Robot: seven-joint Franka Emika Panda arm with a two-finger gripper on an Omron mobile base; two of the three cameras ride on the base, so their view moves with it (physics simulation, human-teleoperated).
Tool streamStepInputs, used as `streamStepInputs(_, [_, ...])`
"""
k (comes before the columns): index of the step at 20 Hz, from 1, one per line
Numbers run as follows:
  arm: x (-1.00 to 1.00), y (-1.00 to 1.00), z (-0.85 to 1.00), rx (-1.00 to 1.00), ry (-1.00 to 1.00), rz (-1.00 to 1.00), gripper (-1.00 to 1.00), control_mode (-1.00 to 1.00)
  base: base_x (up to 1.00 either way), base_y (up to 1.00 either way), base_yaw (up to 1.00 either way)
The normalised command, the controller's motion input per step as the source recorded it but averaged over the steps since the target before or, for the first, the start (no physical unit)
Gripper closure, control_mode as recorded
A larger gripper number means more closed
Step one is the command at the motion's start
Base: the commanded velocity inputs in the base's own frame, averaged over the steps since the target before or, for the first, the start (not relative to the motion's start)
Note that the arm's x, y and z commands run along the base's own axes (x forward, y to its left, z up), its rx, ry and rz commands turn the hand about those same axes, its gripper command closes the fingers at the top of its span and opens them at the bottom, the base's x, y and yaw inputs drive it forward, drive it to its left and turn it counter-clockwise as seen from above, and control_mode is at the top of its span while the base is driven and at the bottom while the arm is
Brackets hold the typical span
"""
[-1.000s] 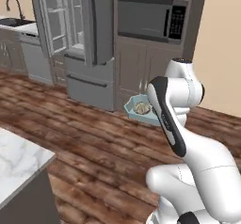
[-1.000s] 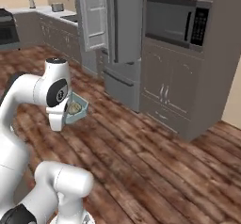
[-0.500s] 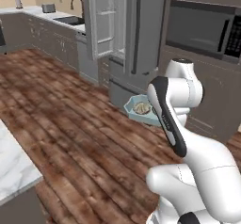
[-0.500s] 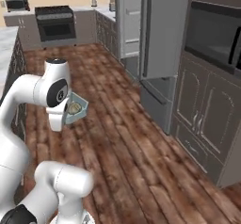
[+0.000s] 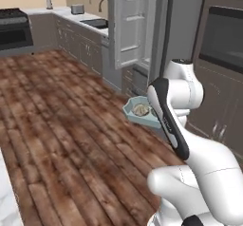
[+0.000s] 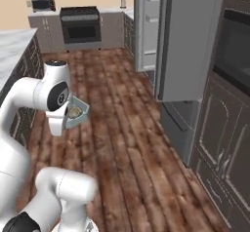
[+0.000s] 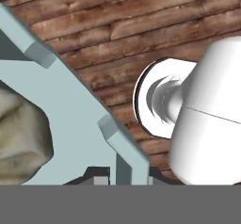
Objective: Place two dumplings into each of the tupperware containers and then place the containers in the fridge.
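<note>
Simulated kitchen with plank floor (image 5: 57, 125): the base is swinging round, so the fridge (image 6: 185, 46), its door standing open, is looming nearer than a second ago, suggesting delivery is close. The pale teal container (image 5: 140, 112), dumplings (image 5: 140, 109) inside, is riding above the floor beside the arm, the gripper closed on its rim (image 7: 123, 158)

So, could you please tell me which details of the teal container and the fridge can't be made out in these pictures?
- Teal container, left base view: the arm covers its right side; dumplings too small to count.
- Hand view: one dumpling cut off by the left edge.
- Fridge: the open door hides its shelves.
</note>
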Motion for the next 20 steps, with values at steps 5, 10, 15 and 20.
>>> streamStepInputs(5, [0.00, 0.00, 0.00, 0.00, 0.00, 0.00, 1.00, 1.00, 1.00, 0.01, 0.06])
streamStepInputs(10, [0.00, 0.00, 0.00, 0.00, 0.00, 0.00, 1.00, 1.00, 1.00, 0.08, 0.00])
streamStepInputs(15, [0.00, 0.00, 0.00, 0.00, 0.00, 0.00, 1.00, 1.00, 1.00, 0.44, -0.32])
streamStepInputs(20, [0.00, 0.00, 0.00, 0.00, 0.00, 0.00, 1.00, 1.00, 0.81, 0.52, -0.65])
